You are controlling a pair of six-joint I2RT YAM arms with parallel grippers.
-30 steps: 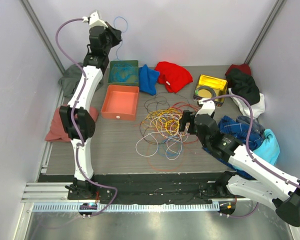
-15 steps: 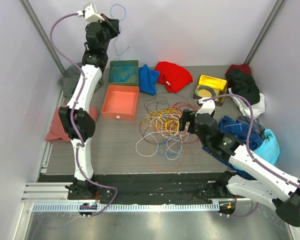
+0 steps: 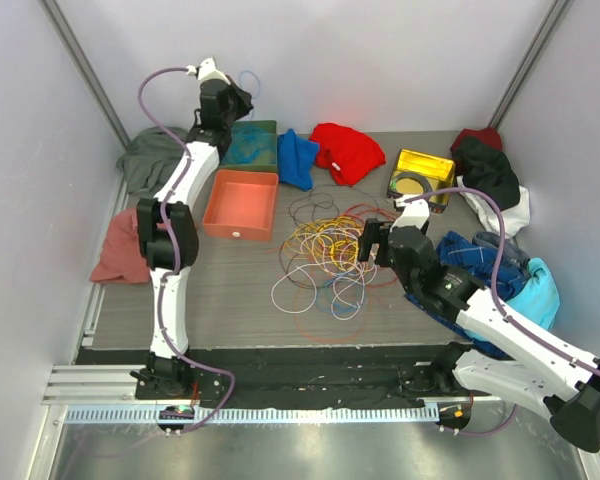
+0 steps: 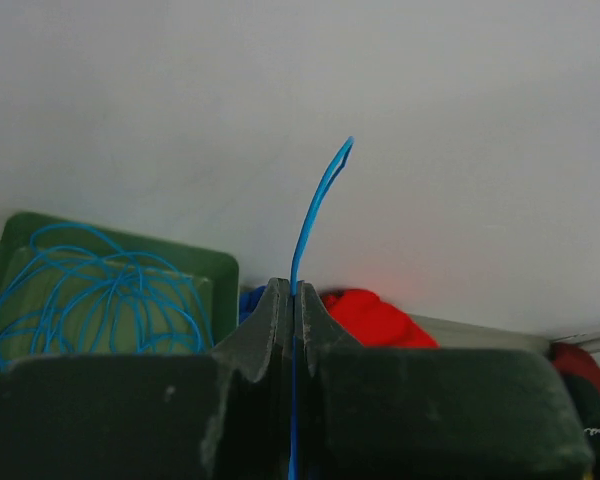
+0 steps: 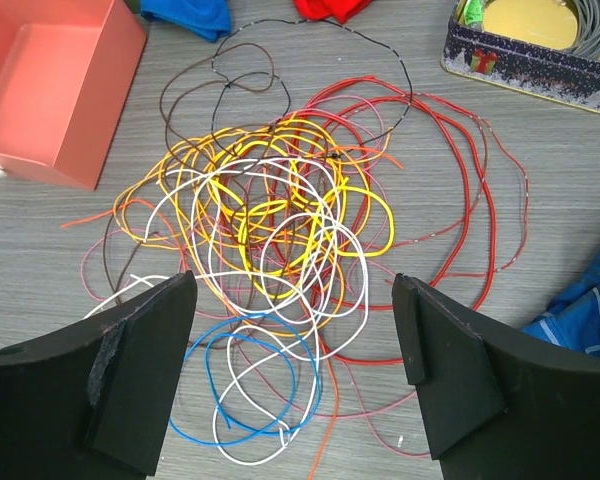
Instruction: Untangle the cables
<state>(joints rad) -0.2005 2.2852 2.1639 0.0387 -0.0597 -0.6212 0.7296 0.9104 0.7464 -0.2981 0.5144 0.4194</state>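
The left tool (image 4: 294, 300) is clenched on a blue cable (image 4: 315, 205): lower it fully into the green tray (image 4: 220, 285) before letting go. The right tool (image 5: 295, 300) hangs released.

Two arms (image 3: 170, 230) (image 3: 480, 310), two trays (image 3: 273, 146) (image 3: 238, 231), one tin (image 3: 420, 178), one cable tangle (image 3: 325, 255)

cables (image 5: 280, 230): glossy plastic sheath | table (image 5: 580, 150): matt wood-grain | orange tray (image 5: 50, 60): smooth matt plastic | tin (image 5: 525, 62): shiny metal

Plain pale walls (image 3: 380, 60) box in your workspace on three sides, with dark corner posts (image 3: 80, 70) slanting at the upper left and upper right. Mid-frame you have a grey wood-grain table top (image 3: 230, 300), a black strip (image 3: 310, 362) along its near edge and a slotted metal rail (image 3: 310, 414) across the bottom, all evenly lit.
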